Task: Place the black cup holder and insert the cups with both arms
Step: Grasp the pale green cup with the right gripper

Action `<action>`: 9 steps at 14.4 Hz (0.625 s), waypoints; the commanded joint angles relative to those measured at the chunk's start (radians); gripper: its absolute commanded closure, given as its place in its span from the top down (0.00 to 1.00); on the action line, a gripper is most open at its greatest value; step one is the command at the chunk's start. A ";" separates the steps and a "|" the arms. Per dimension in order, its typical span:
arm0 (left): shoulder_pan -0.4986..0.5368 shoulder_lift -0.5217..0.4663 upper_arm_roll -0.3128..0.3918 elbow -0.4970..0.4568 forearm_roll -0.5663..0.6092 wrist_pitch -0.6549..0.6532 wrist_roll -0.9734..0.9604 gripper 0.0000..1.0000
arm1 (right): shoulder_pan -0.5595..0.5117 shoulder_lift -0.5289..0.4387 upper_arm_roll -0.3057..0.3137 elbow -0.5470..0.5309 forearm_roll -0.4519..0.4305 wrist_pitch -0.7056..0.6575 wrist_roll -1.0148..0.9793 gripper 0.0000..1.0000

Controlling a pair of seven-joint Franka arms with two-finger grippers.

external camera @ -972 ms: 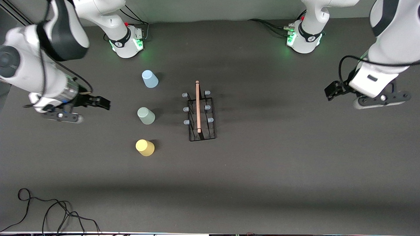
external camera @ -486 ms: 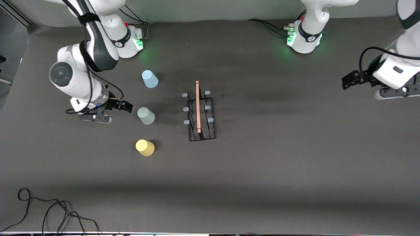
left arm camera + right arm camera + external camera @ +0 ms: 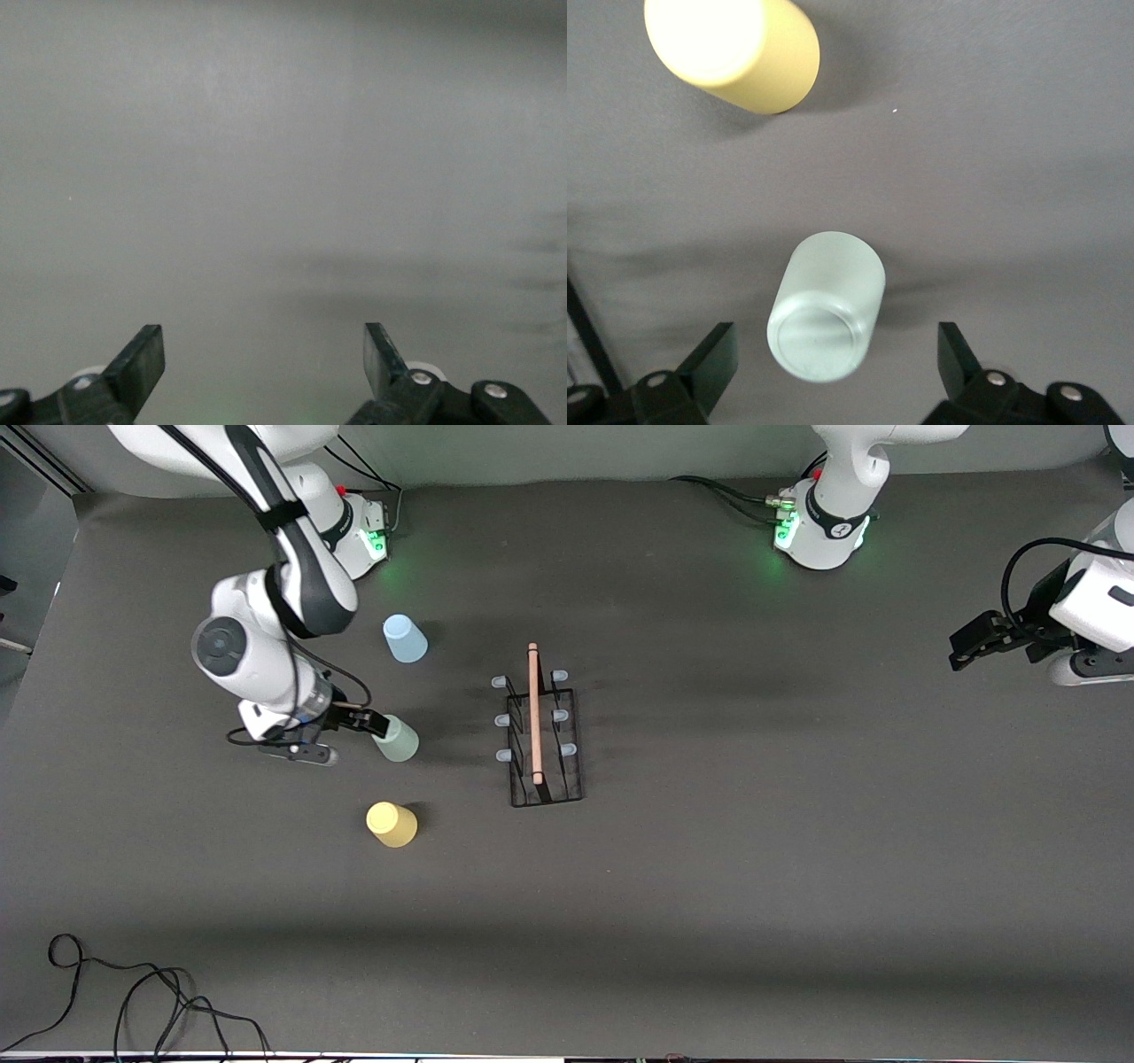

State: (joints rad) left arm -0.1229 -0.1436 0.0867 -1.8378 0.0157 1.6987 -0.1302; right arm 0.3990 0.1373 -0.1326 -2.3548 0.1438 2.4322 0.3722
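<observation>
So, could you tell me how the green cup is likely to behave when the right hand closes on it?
The green cup looks like thin plastic, so probably light and easy to nudge. Its tapered sides may slip between the fingers of the open right hand. Standing upside down on its wide rim, it seems fairly stable.

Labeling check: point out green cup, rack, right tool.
green cup (image 3: 826, 305), right wrist view, its side wall
rack (image 3: 534, 708), front view, its wooden handle
right tool (image 3: 833, 363), right wrist view, midway between open fingertips

Cups (image 3: 395, 738) in a row beside the cup holder (image 3: 542, 740).
</observation>
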 commanded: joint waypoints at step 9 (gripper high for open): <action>-0.003 -0.010 -0.001 -0.026 -0.011 0.018 0.014 1.00 | 0.077 0.105 -0.008 -0.018 0.017 0.102 0.019 0.95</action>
State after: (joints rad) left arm -0.1259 -0.1415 0.0827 -1.8528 0.0155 1.7197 -0.1283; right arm 0.4511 0.2381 -0.1323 -2.3673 0.1447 2.5145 0.3772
